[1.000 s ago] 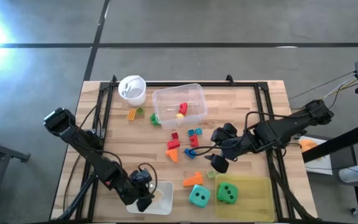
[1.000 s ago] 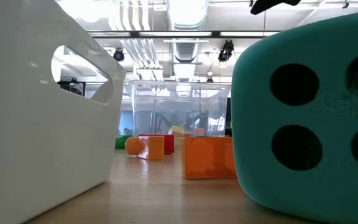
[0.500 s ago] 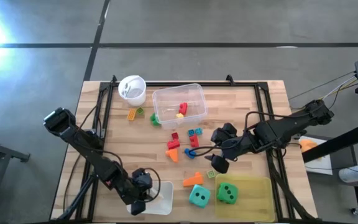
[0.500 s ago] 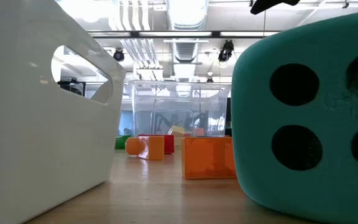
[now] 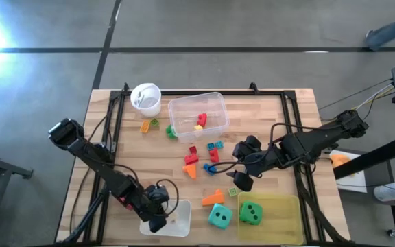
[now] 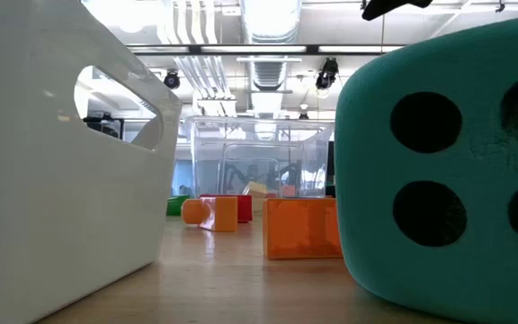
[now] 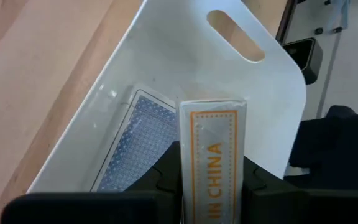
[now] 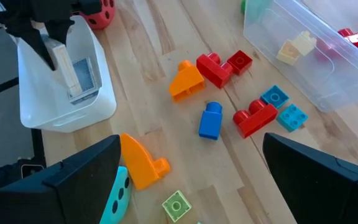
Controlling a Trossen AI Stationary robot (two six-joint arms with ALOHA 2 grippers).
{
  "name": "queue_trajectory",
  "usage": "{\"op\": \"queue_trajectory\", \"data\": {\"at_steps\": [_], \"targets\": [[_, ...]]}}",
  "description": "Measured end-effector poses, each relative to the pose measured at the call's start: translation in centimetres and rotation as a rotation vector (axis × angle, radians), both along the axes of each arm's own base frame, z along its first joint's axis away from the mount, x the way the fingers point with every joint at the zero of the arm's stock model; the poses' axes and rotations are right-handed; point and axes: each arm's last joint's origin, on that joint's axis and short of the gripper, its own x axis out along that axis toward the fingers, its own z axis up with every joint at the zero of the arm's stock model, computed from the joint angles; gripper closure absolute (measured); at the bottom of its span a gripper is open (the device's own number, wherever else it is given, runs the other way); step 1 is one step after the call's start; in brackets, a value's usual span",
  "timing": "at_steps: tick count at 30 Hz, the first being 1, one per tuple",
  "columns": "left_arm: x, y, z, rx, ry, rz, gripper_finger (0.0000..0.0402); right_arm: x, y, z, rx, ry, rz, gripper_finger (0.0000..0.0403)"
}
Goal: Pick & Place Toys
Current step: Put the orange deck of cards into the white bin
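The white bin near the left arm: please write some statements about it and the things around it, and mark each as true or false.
1. The left tool holds a card box over the white bin. True.
2. The white bin has nothing in it. False: a blue patterned card lies in it.
3. The right tool is open. True: its fingers stand wide apart above the blocks.
4. The green die sits on the bare wood. False: it sits in the yellow tray.
5. The teal die is inside the clear tub. False: it stands on the table, next to the yellow tray.
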Motion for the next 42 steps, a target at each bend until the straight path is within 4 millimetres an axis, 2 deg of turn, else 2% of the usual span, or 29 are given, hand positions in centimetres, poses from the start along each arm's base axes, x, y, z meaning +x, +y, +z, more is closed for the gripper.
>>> {"op": "queue_trajectory", "data": {"at_steps": [13,21,25,36,39,42], "targets": [[0.35,0.25,-0.45,-0.03,0.048,-0.021,0.0337,0.0,0.0,0.0,0.0,0.0,0.001,0.0018],[0.33,0.26,-0.65,-0.032,0.064,-0.005,0.0257,0.0,0.0,0.0,-0.002,0.001,0.003,0.0018],[0.36,0.29,-0.65,-0.032,0.064,-0.004,0.0242,-0.01,0.0,0.0,-0.003,0.001,0.003,0.0018],[0.31,0.19,-0.63,-0.062,0.086,-0.029,0.0234,-0.01,0.0,-0.01,-0.002,0.002,0.004,0.0018],[0.29,0.17,-0.63,-0.065,0.089,-0.036,0.0215,-0.01,0.01,-0.01,-0.001,0.002,0.005,0.0018],[0.29,0.18,-0.63,-0.064,0.089,-0.036,0.0179,-0.01,0.01,-0.01,-0.002,0.002,0.007,0.0018]]}}
